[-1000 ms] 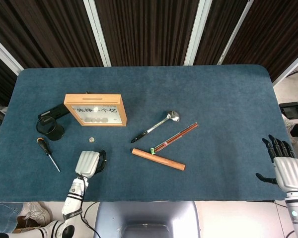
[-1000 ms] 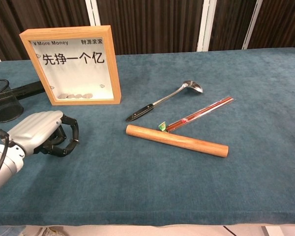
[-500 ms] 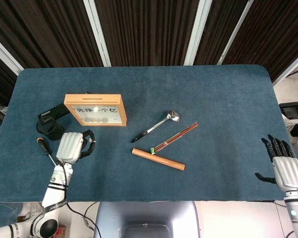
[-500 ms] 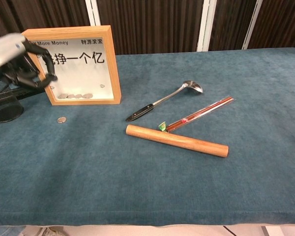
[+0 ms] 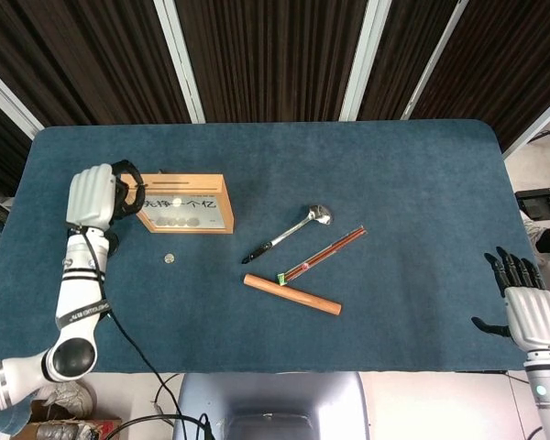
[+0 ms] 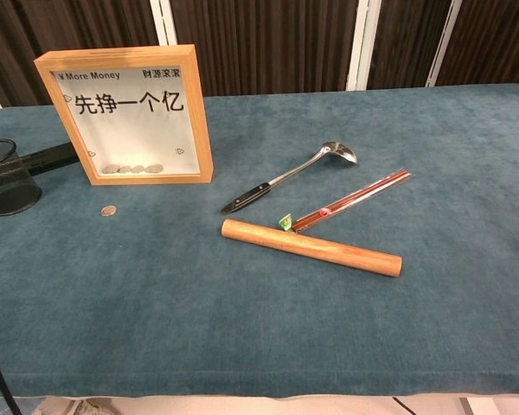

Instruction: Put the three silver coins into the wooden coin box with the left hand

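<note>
The wooden coin box stands upright at the left of the blue table, with several silver coins lying behind its window. One silver coin lies on the cloth just in front of the box. My left hand is raised beside the box's left end, its fingers curled in toward the top edge. Anything pinched between them is too small to see. The chest view does not show this hand. My right hand is held in the air by the table's right edge, fingers spread, holding nothing.
A silver ladle, red chopsticks and a wooden rod lie mid-table. A black mesh cup and a black device sit left of the box.
My left hand has risen from the cloth near the front edge and moved back and left to the box's left end. The coin on the cloth has not moved. My right hand stays put.
</note>
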{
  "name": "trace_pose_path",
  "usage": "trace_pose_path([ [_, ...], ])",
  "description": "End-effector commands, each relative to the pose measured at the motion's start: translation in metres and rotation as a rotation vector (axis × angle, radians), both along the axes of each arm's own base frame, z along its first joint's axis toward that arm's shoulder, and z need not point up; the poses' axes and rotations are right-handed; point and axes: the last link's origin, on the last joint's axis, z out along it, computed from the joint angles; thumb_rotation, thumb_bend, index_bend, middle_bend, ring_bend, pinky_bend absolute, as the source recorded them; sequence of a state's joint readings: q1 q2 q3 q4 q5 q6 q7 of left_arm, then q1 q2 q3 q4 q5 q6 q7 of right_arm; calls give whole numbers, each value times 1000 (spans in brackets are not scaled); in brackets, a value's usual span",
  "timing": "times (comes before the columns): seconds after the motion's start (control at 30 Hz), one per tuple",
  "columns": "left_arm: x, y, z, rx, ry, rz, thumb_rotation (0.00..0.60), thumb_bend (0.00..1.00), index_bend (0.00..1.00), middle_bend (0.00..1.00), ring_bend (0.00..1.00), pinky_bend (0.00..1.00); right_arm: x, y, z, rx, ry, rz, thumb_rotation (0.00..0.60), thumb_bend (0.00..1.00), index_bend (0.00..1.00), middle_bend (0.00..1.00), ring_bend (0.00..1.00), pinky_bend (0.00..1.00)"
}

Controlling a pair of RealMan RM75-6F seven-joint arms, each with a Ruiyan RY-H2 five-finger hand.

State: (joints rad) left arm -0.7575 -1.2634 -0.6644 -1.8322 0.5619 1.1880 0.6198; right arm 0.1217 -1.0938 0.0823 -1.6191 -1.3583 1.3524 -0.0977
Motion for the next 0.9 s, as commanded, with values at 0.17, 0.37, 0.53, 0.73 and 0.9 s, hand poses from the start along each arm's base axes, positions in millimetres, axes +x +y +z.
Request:
trace_pose_path([
  [0.17,19,37,-7,-6,57,16,600,459,608,1000,1000,1000,-3,0,3,-11,-1,-13,600,139,0,0,0,0],
  [0.37,11,50,-22,-38,74,54,600,459,608,1000,1000,1000,-4,0,7,-24,-6,-20,600,139,0,0,0,0],
  [0.53,5,54,-30,-51,83,72,600,458,607,1000,1000,1000,-5,-1,7,-21,-6,-22,600,139,0,0,0,0],
  [0.73,-1,55,-42,-75,98,86,600,459,608,1000,1000,1000,-3,0,6,-17,-6,-18,600,139,0,0,0,0],
  [0.9,-5,55,-51,-90,110,93,600,457,608,1000,1000,1000,-3,-1,5,-16,-8,-16,600,139,0,0,0,0],
])
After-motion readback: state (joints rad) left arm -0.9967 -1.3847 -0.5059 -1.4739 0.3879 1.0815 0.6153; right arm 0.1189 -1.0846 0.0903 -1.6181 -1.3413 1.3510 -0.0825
